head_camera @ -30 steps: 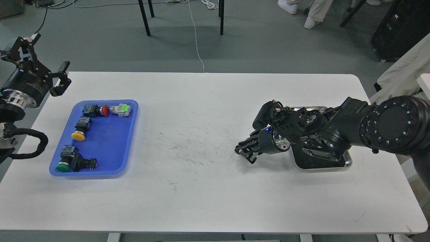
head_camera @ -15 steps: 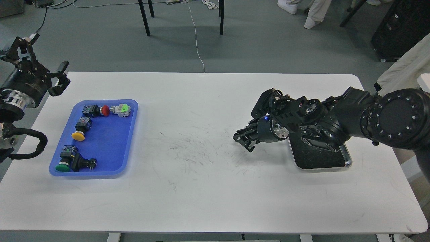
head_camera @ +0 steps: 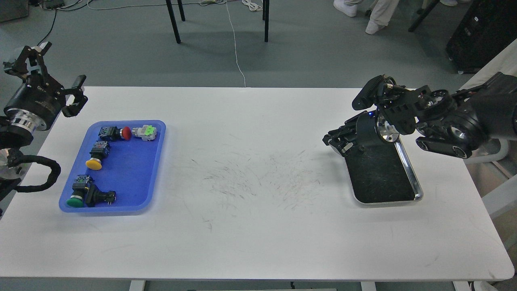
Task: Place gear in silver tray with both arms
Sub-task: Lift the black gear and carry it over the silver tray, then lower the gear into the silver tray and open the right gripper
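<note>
The silver tray [head_camera: 411, 174] lies at the right of the white table, and its dark bottom shows nothing in it. My right gripper [head_camera: 334, 143] hangs at the tray's far left corner and points left. It is dark, and its fingers cannot be told apart. My left gripper [head_camera: 54, 68] is open and empty, raised off the table's far left corner, above and left of the blue tray [head_camera: 133, 173]. No toothed gear shows. The blue tray holds several push-button parts: a red one [head_camera: 126, 132], a yellow one [head_camera: 93, 163] and a green one [head_camera: 75, 200].
A green and white part [head_camera: 146, 131] lies in the blue tray's far right corner. The white table [head_camera: 250, 226] has scuff marks in its middle. Chair legs, a cable and a person's feet are on the floor beyond the table.
My right arm has drawn back to the right and up, from left of the silver tray to its far left corner, uncovering the tray's bottom. My left gripper has not moved.
</note>
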`<state>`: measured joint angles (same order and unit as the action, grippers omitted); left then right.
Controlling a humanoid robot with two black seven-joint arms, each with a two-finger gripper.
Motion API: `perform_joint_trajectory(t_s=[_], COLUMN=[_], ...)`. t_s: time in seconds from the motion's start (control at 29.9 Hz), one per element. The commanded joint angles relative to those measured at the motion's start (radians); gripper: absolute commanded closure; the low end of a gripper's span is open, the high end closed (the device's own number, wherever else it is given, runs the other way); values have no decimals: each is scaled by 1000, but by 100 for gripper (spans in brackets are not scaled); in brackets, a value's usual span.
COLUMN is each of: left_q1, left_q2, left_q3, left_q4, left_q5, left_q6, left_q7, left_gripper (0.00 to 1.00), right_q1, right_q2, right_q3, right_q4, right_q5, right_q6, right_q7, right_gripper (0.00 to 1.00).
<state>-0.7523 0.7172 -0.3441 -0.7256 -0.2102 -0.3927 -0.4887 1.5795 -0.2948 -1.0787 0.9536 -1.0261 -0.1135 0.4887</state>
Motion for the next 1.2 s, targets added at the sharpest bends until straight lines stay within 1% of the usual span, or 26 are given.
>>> perform_joint_trajectory(t_s=[0.0, 0.37, 0.74, 0.84, 0.9, 0.97, 1.07, 1.14, 1.17], left_q1=[5, 19, 28, 28, 30, 31, 33, 33, 33], left_q2=[-1, -1, -1, -1, -1, -1, -2, -2, -2], left_q3=[-1, 0, 7, 7, 7, 7, 7, 7, 7], left_q4=[0, 0, 0, 0, 0, 0, 0, 0, 0], left_q5=[0, 3, 6, 8, 8, 8, 8, 9, 9], left_q6=[2, 2, 2, 2, 2, 2, 2, 2, 2], left_q7=[0, 0, 0, 0, 0, 0, 0, 0, 0], left_gripper=[1, 1, 1, 1, 1, 1, 1, 1, 1], right_q1=[-7, -116, -176, -182, -187, -185, -187, -187, -185], right_q2=[-55, -148, -175, -175, -175, -175, -175, -175, -175], right_q3=[-3, -3, 3, 8, 10, 10, 10, 11, 13], right_q4=[8, 4, -6, -9, -12, -12, -10, -10, -10], right_q5=[-32, -45, -49, -48, -48, -48, -46, -46, -46], right_q6=[0, -2, -9, -9, -11, -9, -11, -11, -11], right_q7=[0, 0, 0, 0, 0, 0, 0, 0, 0], right_gripper=[98, 97, 96, 87, 84, 77, 67, 57, 54])
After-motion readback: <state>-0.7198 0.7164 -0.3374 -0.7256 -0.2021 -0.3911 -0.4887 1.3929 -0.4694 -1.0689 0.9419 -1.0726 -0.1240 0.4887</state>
